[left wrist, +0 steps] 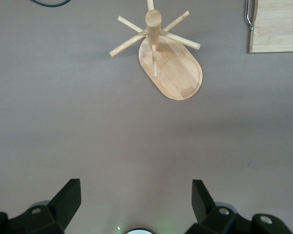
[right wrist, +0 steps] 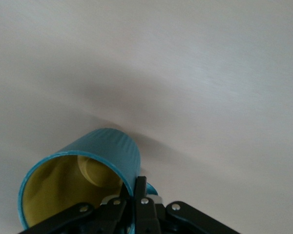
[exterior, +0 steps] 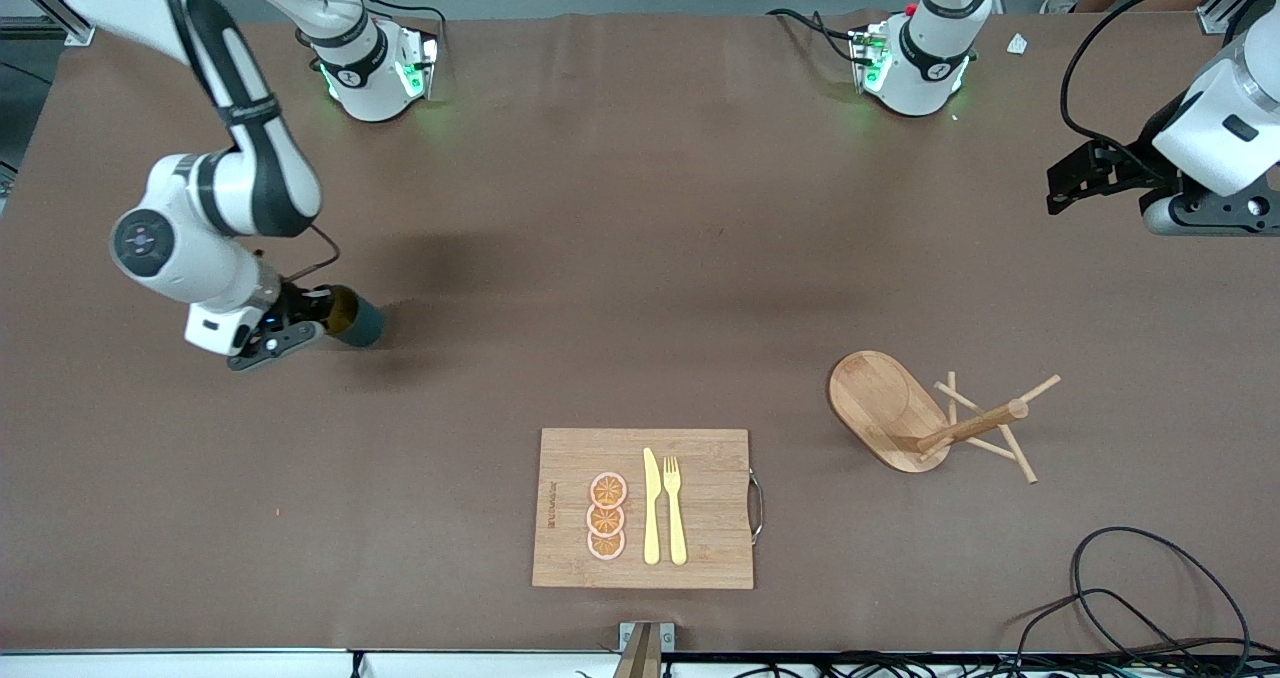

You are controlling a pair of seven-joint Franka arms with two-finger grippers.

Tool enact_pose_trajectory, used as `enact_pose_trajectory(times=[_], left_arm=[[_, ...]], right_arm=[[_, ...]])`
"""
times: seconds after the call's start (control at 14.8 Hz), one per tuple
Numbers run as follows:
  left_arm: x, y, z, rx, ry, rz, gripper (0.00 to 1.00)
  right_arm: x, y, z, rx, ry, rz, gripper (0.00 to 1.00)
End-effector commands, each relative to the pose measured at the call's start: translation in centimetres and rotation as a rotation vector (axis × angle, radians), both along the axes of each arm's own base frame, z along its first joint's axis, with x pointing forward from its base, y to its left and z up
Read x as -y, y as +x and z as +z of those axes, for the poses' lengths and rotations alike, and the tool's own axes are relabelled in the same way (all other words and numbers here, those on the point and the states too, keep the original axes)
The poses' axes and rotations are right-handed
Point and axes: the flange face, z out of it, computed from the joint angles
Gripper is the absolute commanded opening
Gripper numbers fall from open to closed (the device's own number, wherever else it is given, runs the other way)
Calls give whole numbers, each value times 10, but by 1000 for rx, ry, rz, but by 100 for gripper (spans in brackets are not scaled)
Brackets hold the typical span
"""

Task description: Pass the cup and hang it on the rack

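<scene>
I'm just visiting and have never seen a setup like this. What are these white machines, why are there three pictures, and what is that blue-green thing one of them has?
They are two robot arms bolted to a brown table. One picture looks down from a high camera; the other two come from cameras on each arm's wrist. The right gripper is shut on the rim of a teal cup with a yellow inside, held about upright. The left gripper waits, open, above the table near a wooden mug rack. Nearer the high camera lies a cutting board with a toy knife, fork and orange slices.
</scene>
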Motion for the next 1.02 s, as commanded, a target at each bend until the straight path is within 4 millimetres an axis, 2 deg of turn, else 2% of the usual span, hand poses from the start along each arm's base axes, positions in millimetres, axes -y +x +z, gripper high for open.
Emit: enact_pose_trajectory(times=[0.0, 0.14, 0.2, 0.47, 0.61, 0.68, 0.88, 0.95], left_arm=[[11, -2, 4, 10, -9, -17, 100], [10, -3, 2, -3, -5, -15, 100], [8, -3, 2, -9, -6, -11, 100], [-2, -2, 3, -6, 0, -7, 100], [0, -2, 2, -7, 2, -10, 100], [0, 3, -4, -19, 0, -7, 100], [0, 12, -20, -42, -14, 3, 100], [3, 18, -33, -65, -17, -1, 100]], right_arm=[[-83, -22, 20, 11, -8, -152, 0], [-168, -40, 27, 47, -7, -272, 0], [-204, -46, 32, 67, 0, -325, 0], [-321, -64, 19, 85, 2, -404, 0], [-361, -68, 12, 93, 9, -370, 0], [-376, -69, 12, 100, 15, -370, 0], [-415, -70, 3, 111, 23, -381, 0], [-422, -66, 1, 118, 30, -388, 0]])
